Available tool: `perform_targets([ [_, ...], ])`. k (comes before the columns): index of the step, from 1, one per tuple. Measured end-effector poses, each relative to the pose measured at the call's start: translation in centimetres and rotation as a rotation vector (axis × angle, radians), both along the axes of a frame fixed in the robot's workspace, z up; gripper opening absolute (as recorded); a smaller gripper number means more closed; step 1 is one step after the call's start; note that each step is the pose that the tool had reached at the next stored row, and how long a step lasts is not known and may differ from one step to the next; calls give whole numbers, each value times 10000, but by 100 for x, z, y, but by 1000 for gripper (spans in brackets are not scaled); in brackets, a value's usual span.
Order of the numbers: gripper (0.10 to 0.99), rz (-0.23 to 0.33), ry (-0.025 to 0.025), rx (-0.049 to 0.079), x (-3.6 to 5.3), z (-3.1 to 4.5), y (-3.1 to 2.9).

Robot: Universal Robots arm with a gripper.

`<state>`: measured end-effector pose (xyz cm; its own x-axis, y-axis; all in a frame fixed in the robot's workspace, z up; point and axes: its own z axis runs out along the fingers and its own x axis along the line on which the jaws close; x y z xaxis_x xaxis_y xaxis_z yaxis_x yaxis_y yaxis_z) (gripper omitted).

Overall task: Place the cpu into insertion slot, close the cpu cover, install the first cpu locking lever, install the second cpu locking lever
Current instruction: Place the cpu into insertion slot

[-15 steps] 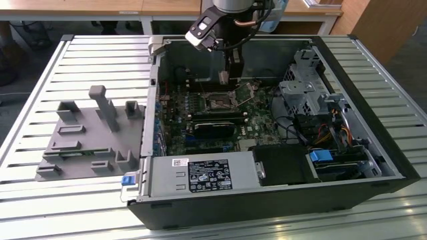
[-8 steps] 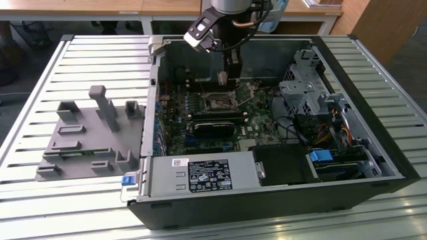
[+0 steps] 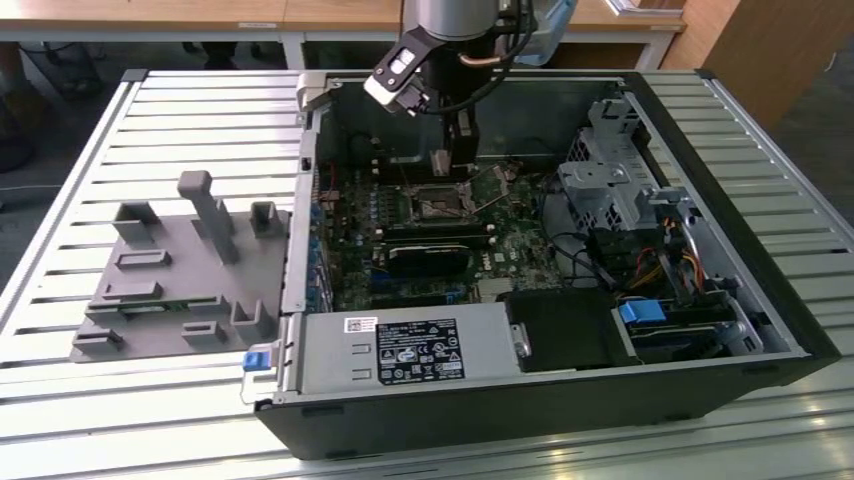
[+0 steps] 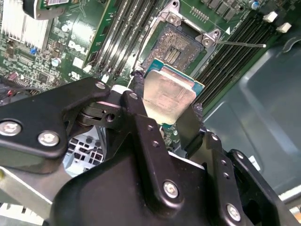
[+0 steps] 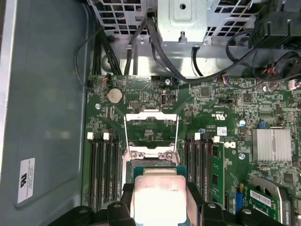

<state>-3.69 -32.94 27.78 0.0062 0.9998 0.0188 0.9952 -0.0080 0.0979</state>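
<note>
We log: gripper (image 4: 165, 107) fingers clamped on cpu (image 4: 170, 87) edges, chip hanging over bare insertion slot (image 4: 175, 47) inside case (image 3: 561, 425); cpu cover (image 5: 150, 123) flipped open.

A table (image 3: 200, 110) of pale metal slats takes up most of the exterior view, its grooves running across the frame. The slats glare white along the lower edge and at the lower left, where the light falls strongest. Behind it, along the top of the frame, stand desks (image 3: 160, 12) with light wooden tops on white legs (dark shapes sit beneath them, too shadowed to tell apart). At the upper right a brown wooden panel (image 3: 754, 45) rises out of the frame. Grey floor (image 3: 827, 132) shows at the right edge beside the table, and darker floor in the upper left corner
</note>
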Motion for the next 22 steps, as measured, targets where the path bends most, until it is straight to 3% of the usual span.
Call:
perform_targets([
  [10,525,-126,1,0,-57,-154,14],
  [22,525,-147,1,-1,-58,-307,20],
])
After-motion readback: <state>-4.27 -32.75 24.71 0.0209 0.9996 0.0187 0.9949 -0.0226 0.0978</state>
